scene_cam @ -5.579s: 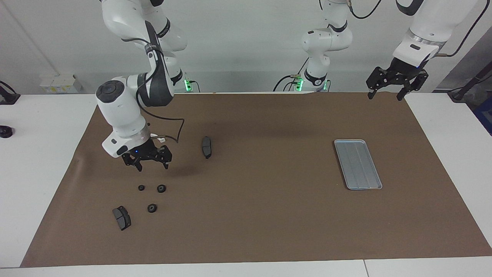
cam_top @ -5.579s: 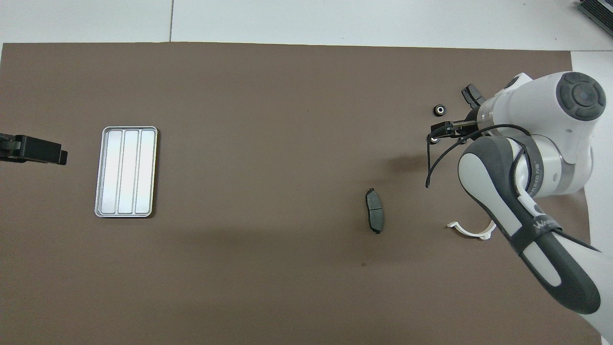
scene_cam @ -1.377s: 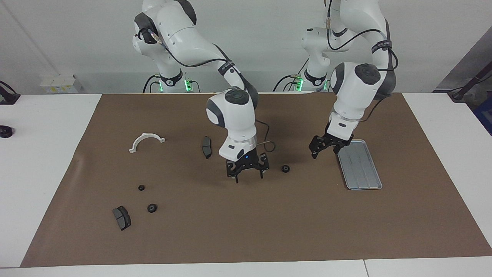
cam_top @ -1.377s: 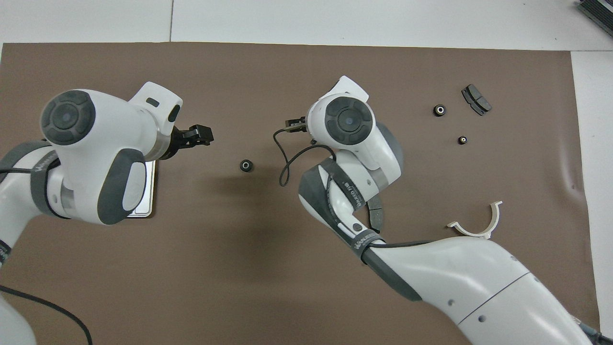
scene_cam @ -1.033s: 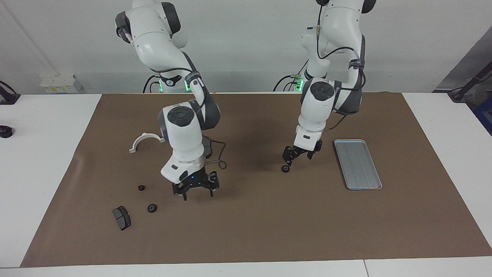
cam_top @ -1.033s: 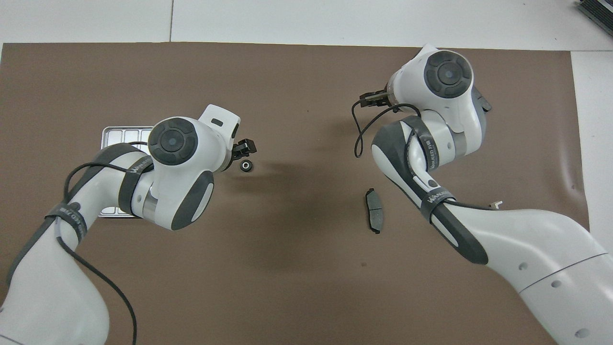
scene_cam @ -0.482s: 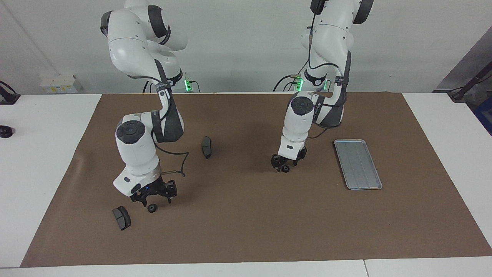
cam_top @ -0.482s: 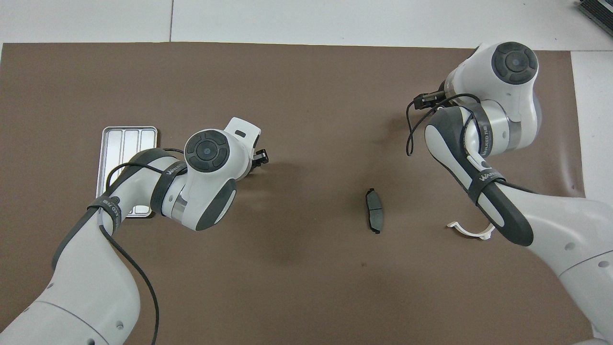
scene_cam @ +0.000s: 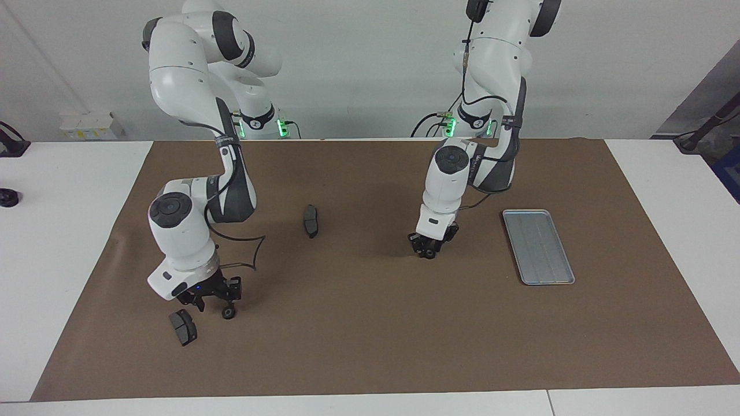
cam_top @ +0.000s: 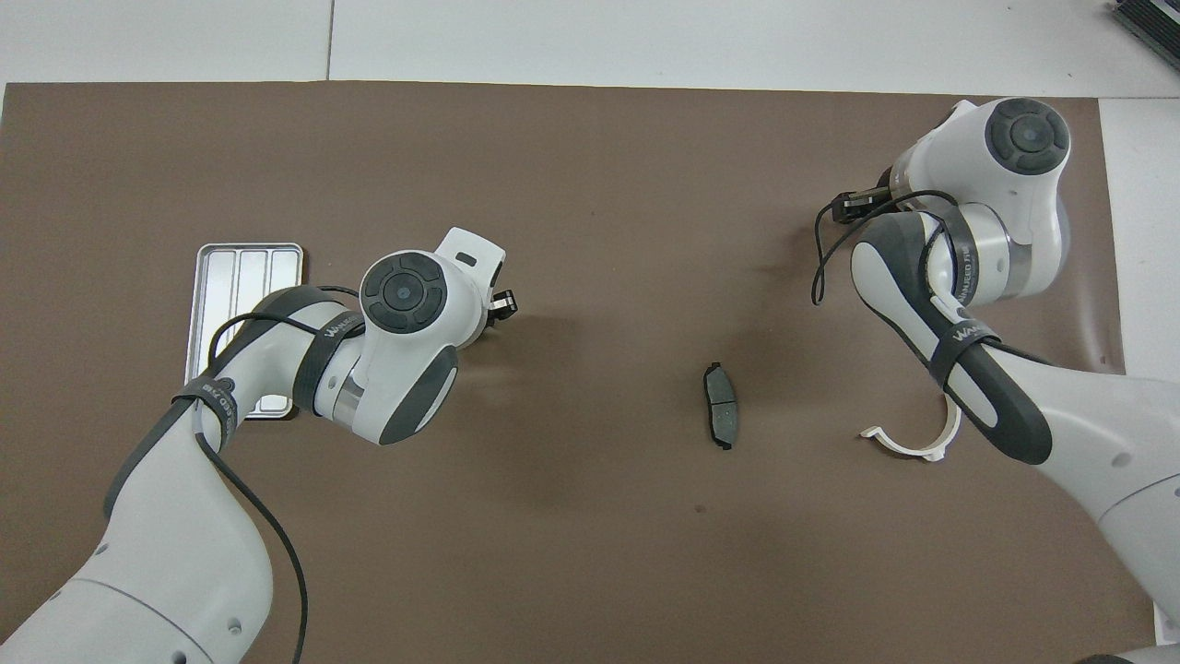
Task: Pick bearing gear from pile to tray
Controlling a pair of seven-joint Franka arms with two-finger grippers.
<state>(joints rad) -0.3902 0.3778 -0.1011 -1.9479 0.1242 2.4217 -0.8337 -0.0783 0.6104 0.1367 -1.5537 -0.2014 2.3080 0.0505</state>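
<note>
Left gripper (scene_cam: 429, 247): clamping down on gear (scene_cam: 429, 254), near tray (scene_cam: 537, 245). Right gripper (scene_cam: 215, 299): hanging spread beside second gear (scene_cam: 229, 312), well apart from tray, toward right arm's end.

Silver-grey grooved tray (scene_cam: 538, 247), brown mat (scene_cam: 370, 323)

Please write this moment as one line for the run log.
left gripper: down at middle gear | right gripper: low by pile gear, near brake pad | tray: no gear in it
</note>
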